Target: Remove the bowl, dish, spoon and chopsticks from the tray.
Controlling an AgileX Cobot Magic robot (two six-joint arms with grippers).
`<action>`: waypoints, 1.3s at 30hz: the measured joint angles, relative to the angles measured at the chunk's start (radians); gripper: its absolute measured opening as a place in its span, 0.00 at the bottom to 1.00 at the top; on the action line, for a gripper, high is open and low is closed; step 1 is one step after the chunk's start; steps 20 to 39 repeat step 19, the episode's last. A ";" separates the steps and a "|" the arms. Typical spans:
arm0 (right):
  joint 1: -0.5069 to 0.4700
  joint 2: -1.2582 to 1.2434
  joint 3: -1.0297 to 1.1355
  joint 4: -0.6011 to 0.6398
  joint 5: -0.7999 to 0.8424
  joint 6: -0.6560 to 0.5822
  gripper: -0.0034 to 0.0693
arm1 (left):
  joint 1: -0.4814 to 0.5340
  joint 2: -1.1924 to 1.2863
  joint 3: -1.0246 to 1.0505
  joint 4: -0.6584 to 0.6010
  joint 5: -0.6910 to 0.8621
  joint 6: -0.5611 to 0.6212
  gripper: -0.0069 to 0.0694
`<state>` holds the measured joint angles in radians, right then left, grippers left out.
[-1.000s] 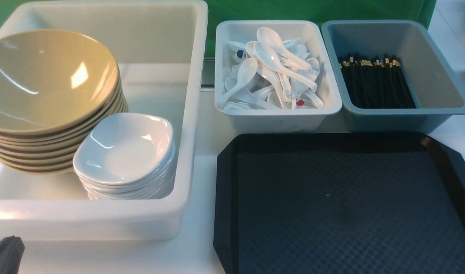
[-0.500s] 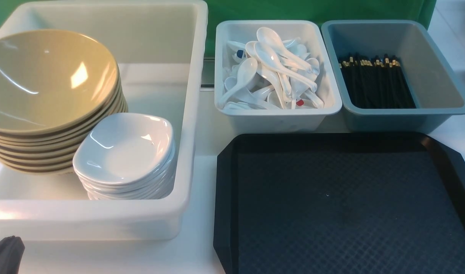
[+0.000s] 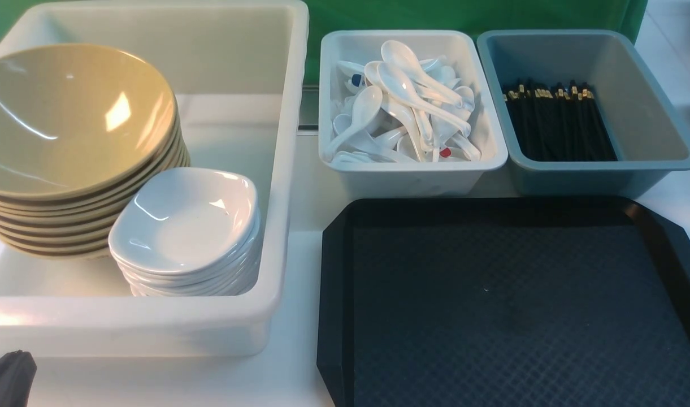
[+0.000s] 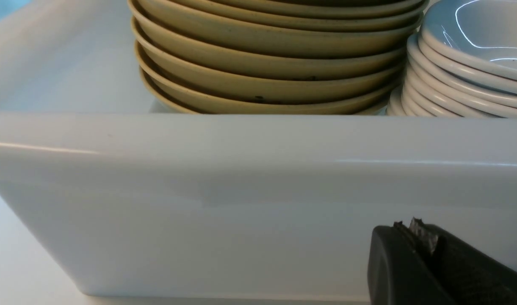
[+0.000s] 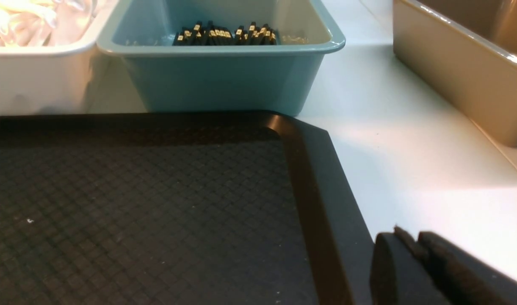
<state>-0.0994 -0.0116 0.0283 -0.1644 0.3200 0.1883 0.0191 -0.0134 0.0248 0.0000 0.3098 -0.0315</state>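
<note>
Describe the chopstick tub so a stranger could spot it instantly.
Start at the black tray in front of the robot. Two small tubs stand side by side behind it; take the right-hand, blue-grey tub. It holds black chopsticks with gold bands, while its white neighbour holds white spoons.

The black, diamond-textured tray point(image 3: 508, 305) is seen at five o'clock. The olive bowl point(image 3: 68, 113) tops its stack at nine o'clock, the white dish point(image 3: 183, 217) its stack beside it.

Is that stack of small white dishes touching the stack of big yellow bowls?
Touching. The left wrist view shows the white dish stack pressed against the yellow bowl stack, no gap low down.
</note>
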 joint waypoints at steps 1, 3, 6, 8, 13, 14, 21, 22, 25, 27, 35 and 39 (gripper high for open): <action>0.000 0.000 0.000 0.000 0.000 -0.001 0.18 | 0.000 0.000 0.000 0.000 0.000 0.000 0.07; 0.000 0.000 0.000 0.000 0.000 -0.001 0.18 | 0.000 0.000 0.000 0.000 0.000 0.000 0.07; 0.000 0.000 0.000 0.000 0.000 -0.001 0.18 | 0.000 0.000 0.000 0.000 0.000 -0.001 0.07; 0.000 0.000 0.000 0.000 0.000 -0.001 0.18 | 0.000 0.000 0.000 0.000 0.000 -0.001 0.07; 0.000 0.000 0.000 0.000 0.000 -0.001 0.19 | 0.000 0.000 0.000 0.000 0.000 -0.001 0.07; 0.000 0.000 0.000 0.000 0.000 -0.001 0.20 | 0.000 0.000 0.000 0.000 0.000 -0.001 0.07; 0.000 0.000 0.000 0.000 0.000 -0.001 0.21 | 0.000 0.000 0.000 0.000 0.000 -0.001 0.07; 0.000 0.000 0.000 0.000 0.000 -0.001 0.21 | 0.000 0.000 0.000 0.000 0.000 -0.001 0.07; 0.000 0.000 0.000 0.000 0.000 -0.001 0.21 | 0.000 0.000 0.000 0.000 0.000 -0.001 0.07; 0.000 0.000 0.000 0.000 0.000 -0.001 0.21 | 0.000 0.000 0.000 0.000 0.000 -0.001 0.07; 0.000 0.000 0.000 0.000 0.000 -0.001 0.21 | 0.000 0.000 0.000 0.000 0.000 -0.001 0.07; 0.000 0.000 0.000 0.000 0.000 -0.001 0.21 | 0.000 0.000 0.000 0.000 0.000 -0.001 0.07</action>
